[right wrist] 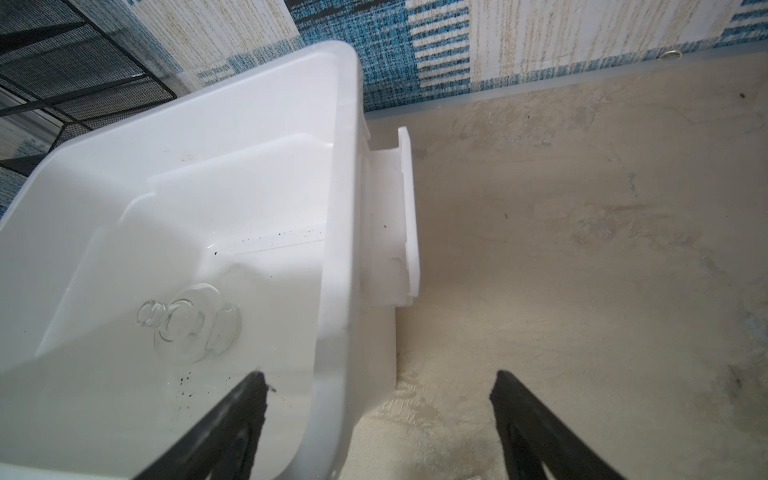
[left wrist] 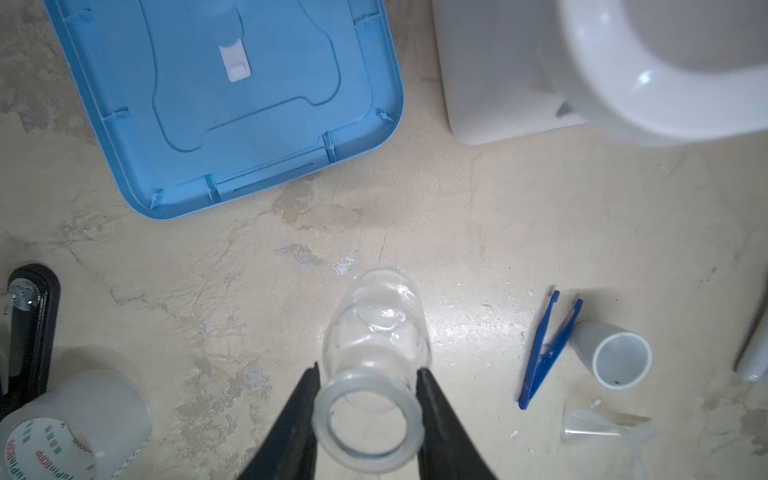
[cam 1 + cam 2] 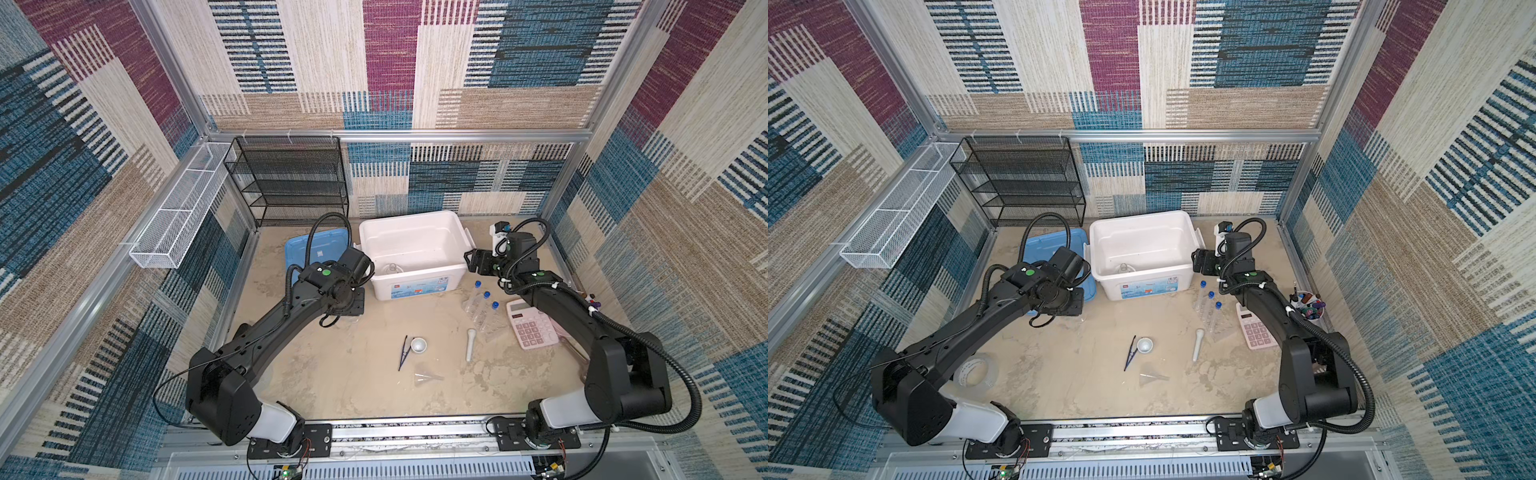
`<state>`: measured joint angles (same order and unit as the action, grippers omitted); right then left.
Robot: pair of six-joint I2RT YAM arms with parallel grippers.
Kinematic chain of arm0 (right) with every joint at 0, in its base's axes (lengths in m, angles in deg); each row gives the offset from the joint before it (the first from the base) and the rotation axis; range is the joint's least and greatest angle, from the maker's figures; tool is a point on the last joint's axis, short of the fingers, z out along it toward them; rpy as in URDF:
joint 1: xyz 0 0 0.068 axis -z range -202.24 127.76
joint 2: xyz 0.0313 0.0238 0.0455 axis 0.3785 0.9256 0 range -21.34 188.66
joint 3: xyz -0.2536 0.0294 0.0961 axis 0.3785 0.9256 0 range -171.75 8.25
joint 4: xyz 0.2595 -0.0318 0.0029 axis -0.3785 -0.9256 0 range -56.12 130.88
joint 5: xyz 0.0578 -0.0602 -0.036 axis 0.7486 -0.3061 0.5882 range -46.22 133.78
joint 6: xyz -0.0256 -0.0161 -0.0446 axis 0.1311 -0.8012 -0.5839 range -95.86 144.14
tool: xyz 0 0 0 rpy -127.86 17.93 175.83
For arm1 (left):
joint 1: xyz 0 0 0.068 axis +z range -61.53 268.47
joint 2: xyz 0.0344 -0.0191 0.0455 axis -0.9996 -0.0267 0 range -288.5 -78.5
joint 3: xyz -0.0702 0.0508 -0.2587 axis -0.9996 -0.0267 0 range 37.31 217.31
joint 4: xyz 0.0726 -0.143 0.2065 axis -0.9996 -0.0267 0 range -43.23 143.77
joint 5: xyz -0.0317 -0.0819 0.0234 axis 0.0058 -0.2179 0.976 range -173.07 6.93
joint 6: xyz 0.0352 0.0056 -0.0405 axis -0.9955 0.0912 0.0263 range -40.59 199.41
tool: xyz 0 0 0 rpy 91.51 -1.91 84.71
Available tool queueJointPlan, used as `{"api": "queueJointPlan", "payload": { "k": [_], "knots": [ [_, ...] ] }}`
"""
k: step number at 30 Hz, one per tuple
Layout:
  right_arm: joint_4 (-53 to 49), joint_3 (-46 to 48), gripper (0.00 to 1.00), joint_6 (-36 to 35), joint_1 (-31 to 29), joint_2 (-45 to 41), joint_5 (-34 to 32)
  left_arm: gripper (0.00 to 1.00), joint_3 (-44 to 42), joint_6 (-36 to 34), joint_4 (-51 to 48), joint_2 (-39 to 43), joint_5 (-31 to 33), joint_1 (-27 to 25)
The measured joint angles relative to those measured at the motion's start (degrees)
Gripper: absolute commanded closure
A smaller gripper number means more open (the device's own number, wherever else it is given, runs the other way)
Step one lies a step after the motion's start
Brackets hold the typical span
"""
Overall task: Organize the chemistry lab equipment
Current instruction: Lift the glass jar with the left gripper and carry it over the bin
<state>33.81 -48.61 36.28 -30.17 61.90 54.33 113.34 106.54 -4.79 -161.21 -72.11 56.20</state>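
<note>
The left gripper (image 2: 368, 372) pinches the thick rim of a clear, ribbed cylindrical beaker (image 2: 376, 328). Its fingers sit narrow on either side, and the beaker's mouth faces up, just near of the glossy blue plastic lid (image 2: 216, 95). The right gripper (image 1: 378, 380) hangs empty, fingers spread wide, straddling the right wall of the smooth white plastic bin (image 3: 386, 286), where a clear glass flask (image 1: 189, 326) sits. The tabletop (image 3: 332, 374) is mottled, scuffed beige, and woven patchwork fabric lines the walls. Dark blue plastic tweezers (image 3: 403, 353) lie lengthwise near-to-far beside the small white mortar (image 3: 418, 344). The pale pestle (image 3: 470, 345) lies likewise, broad head far. Three clear blue-capped test tubes (image 3: 483, 307) lean with caps far.
</note>
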Motion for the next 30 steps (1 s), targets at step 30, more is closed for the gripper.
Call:
{"api": "queueJointPlan", "payload": {
  "k": [30],
  "knots": [
    [1.3,0.9,0.14,0.6,0.0,-1.6,3.4,0.65,46.8,-15.5,-3.9,-26.1,2.1,0.8]
  ]
}}
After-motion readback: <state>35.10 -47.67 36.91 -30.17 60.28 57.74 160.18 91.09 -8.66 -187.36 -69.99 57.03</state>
